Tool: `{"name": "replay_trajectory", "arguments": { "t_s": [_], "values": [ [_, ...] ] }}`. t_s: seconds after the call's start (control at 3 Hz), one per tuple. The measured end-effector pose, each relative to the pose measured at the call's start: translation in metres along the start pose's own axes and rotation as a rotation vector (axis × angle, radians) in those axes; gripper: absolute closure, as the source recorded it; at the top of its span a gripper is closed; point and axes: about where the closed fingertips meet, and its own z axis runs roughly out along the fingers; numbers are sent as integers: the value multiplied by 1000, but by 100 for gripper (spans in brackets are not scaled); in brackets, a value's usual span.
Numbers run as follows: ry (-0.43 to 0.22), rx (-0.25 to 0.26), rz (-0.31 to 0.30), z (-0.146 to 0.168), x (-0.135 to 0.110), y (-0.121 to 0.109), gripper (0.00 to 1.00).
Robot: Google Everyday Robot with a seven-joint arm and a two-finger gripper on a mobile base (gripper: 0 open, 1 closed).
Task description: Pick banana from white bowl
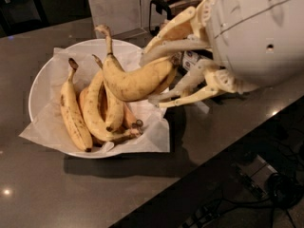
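Observation:
The plump, strongly curved yellow banana (135,80) with a long brownish stem is held up above the white bowl (42,82), clear of the other fruit. My gripper (154,75) comes in from the right and is shut on the banana's right end, one cream finger above it and one below. The bowl is wide and shallow, lined with a white paper sheet (45,127). Several slimmer, darker-bruised bananas (73,115) still lie in it.
My large white arm housing (256,32) fills the upper right. A black wire rack (166,6) stands behind it on the dark grey counter (57,194). The counter's front edge runs diagonally at the lower right, with cables on the floor below.

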Motion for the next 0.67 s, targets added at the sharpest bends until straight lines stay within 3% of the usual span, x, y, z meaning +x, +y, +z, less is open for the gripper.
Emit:
{"name": "replay_trajectory", "arguments": {
  "t_s": [0.33,0.67],
  "values": [
    [-55,61,-42,-12,-2,2,100],
    [-54,70,-83,-15,-17,-1,100]
  ]
}}
